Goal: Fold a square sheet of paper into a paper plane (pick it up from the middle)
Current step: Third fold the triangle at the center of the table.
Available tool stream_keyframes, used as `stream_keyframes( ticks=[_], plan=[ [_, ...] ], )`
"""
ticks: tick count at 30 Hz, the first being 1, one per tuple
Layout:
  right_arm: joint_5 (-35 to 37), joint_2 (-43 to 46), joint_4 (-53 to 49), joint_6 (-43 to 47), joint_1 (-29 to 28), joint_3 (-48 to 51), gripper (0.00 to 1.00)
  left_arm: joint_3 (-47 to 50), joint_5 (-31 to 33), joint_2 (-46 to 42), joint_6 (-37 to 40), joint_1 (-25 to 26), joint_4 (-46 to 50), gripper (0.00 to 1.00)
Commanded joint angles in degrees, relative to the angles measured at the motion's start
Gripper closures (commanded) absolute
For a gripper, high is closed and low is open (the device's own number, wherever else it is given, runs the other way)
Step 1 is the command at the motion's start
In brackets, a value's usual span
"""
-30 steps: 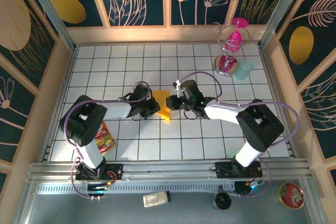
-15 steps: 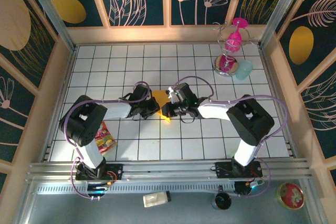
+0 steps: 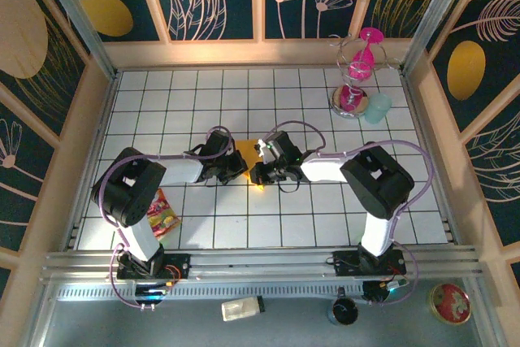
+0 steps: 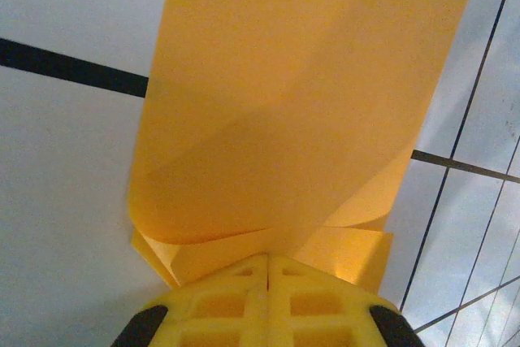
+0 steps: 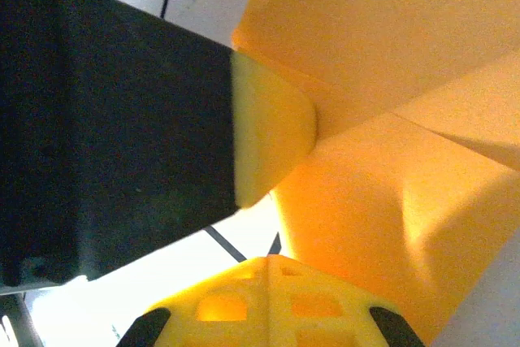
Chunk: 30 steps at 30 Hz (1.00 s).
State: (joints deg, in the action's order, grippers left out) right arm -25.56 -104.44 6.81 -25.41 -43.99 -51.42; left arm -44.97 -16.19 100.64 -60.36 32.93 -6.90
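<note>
Square sheet of paper, part-folded: judged thin, floppy (best held by a creased edge). Left gripper, right gripper: both pinched shut on it.

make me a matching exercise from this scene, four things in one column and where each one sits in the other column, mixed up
Things
1. folded orange paper
2. snack packet
3. pink ornament
4. round red tin

Places
A. far right corner of the tiled table
B. off the tiles, at the near right corner
C. middle of the tiles
D. near left part of the tiles

Pairs: 1-C, 2-D, 3-A, 4-B
</note>
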Motion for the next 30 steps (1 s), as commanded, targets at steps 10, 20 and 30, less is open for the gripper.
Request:
stream_keyframes(
  ticks=[10,20,30],
  plan=[
    [1.88,-1.83,-3.78,2.74,-0.29,-1.94,1.0,1.29,2.19,1.22,-0.33,0.28,3.25,0.98],
    [0.02,-2.75,-6.88,4.54,-0.13,-1.69,1.0,1.72,3.48,1.75,-0.11,0.24,3.95,0.99],
    [-1.69,1.0,-8.8,5.02,0.22,1.97,1.0,2.34,4.23,1.84,0.23,0.07,4.26,0.99]
  ],
)
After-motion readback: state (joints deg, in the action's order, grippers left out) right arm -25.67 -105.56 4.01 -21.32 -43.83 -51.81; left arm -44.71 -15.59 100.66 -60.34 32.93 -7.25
